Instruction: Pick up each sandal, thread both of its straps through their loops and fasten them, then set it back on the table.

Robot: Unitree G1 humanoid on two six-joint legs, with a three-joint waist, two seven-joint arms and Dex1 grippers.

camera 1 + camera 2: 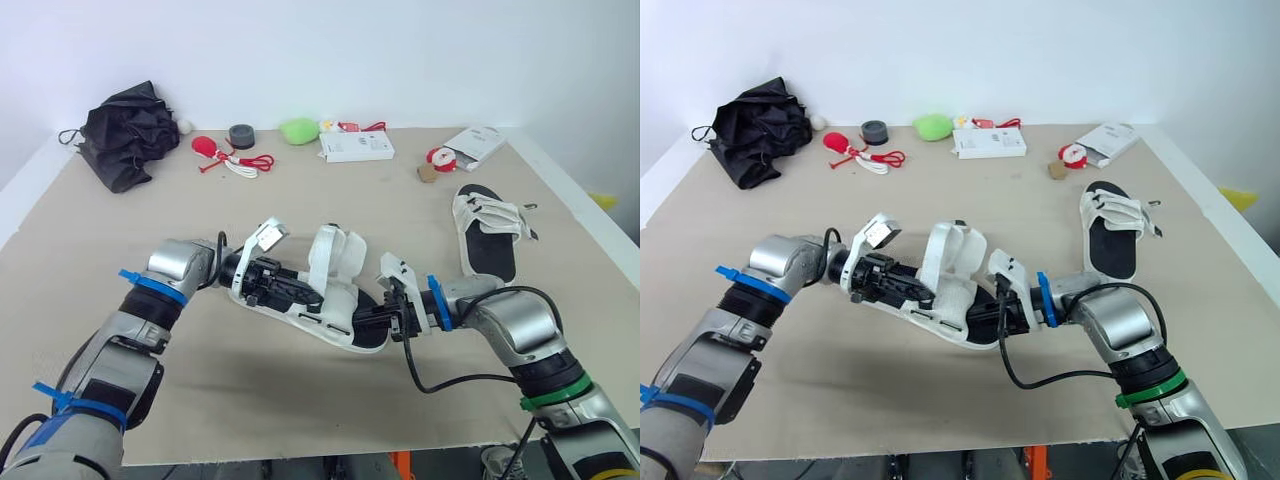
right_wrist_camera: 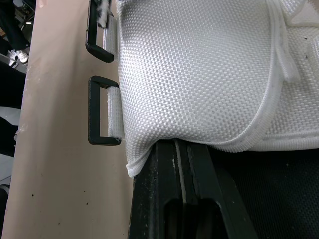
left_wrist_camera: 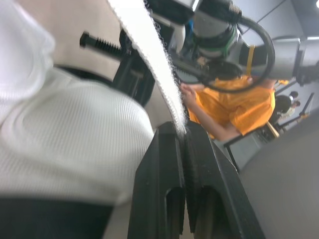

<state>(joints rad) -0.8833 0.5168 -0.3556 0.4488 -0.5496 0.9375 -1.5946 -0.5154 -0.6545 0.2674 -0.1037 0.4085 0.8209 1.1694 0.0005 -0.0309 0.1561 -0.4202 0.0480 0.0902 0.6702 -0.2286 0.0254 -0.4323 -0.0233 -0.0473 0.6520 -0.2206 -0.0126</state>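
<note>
Centre frame, a white sandal is held above the table. Its strap is pinched by the left gripper and its upper is clamped between the right gripper fingers. Threading the strap through the black loops is judged next.

One sandal, white with a black footbed, hangs tilted above the middle of the table. Its wide white straps stand up unfastened and its two black loops are empty. The other sandal lies flat, sole down, at two o'clock from it, with white straps crossing its black footbed.
</note>
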